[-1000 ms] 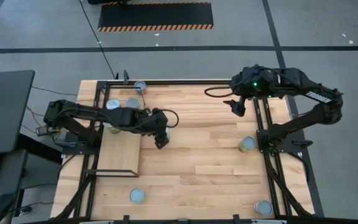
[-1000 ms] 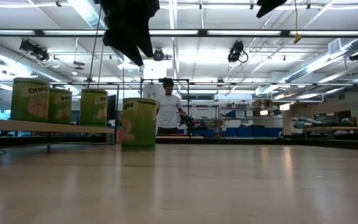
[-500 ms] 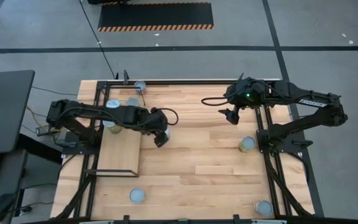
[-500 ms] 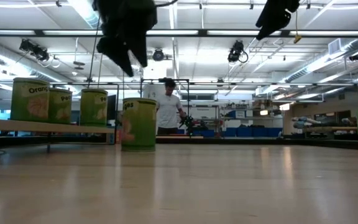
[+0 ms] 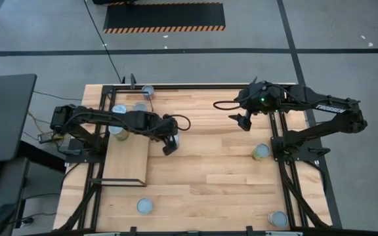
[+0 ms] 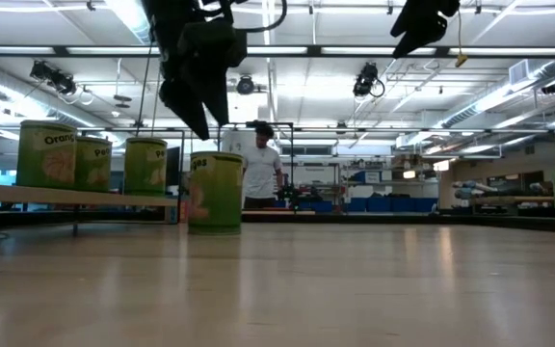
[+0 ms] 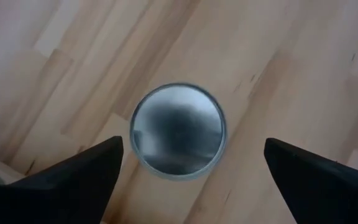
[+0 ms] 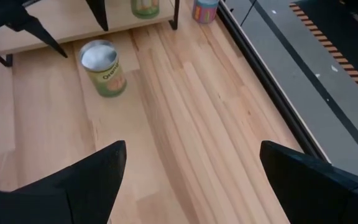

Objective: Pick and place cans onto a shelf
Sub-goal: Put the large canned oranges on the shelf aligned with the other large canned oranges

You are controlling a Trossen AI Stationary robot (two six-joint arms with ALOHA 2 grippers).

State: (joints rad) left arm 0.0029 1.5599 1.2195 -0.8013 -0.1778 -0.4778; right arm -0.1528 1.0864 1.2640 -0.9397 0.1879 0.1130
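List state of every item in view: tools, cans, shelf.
left tool: open, hovering above a can, not touching
can under left tool: upright on the tabletop beside the shelf
right tool: open, empty, raised
shelf: carries three upright cans at its far end
can at right frame: upright, on table
two near-edge cans: upright, untouched

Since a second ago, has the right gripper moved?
Yes. In the high view the right gripper has shifted left and slightly toward the table's middle, away from the black metal frame rail.

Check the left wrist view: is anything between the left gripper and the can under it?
Nothing. The left wrist view shows the can standing alone on bare tabletop, centred under the open left gripper.
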